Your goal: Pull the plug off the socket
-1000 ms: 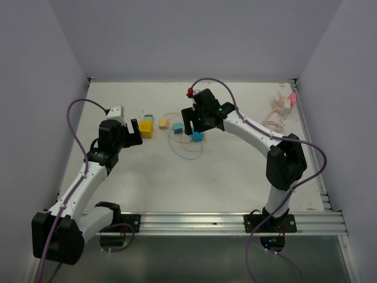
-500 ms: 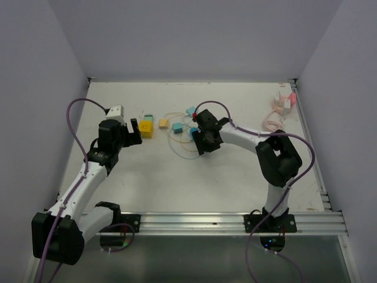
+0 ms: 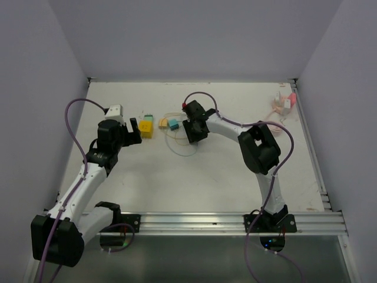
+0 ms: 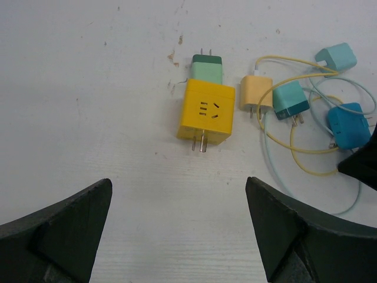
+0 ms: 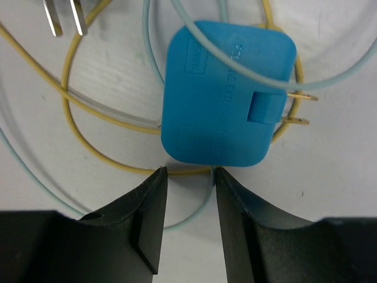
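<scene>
Fingers spread, the left gripper [image 4: 178,188] hovers short of the yellow cube socket [image 4: 206,113] at upper centre, the mint-green plug [image 4: 207,71] loose behind it. The right gripper [image 5: 189,177], narrowed around a pale blue cable [image 5: 152,59] with its grip unclear, likely must shift across to brace.

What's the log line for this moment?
left hand: open, short of yellow socket | green plug: loose behind socket | right hand: fingers narrow beside blue charger, grip unclear | task: not done
</scene>
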Controlling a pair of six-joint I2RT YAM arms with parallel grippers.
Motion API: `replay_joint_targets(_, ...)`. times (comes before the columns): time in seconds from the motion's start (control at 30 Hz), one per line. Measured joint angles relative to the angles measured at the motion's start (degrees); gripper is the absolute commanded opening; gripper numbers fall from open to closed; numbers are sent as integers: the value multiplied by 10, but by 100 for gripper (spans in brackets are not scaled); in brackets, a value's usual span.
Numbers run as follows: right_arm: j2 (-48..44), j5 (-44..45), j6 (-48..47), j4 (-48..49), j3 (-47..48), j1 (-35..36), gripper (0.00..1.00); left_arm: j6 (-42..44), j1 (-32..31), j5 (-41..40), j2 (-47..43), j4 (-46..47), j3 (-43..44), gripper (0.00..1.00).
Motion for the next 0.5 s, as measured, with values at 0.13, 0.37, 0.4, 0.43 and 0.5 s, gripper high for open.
replay_joint_targets(0.13,60,1,2,3,90,0,43,0,0,0,-2,0,0,98)
replay_joint_targets(0.37,164,-17,3,23,256,0,52,0,0,0,-2,0,0,98)
replay_joint_targets(0.4,173,-18,3,19,272,0,54,0,0,0,-2,0,0,98)
replay_joint_targets(0.43,178,-20,3,18,283,0,57,0,0,0,-2,0,0,98)
replay_joint_targets(0.5,179,-21,2,17,291,0,61,0,0,0,-2,0,0,98)
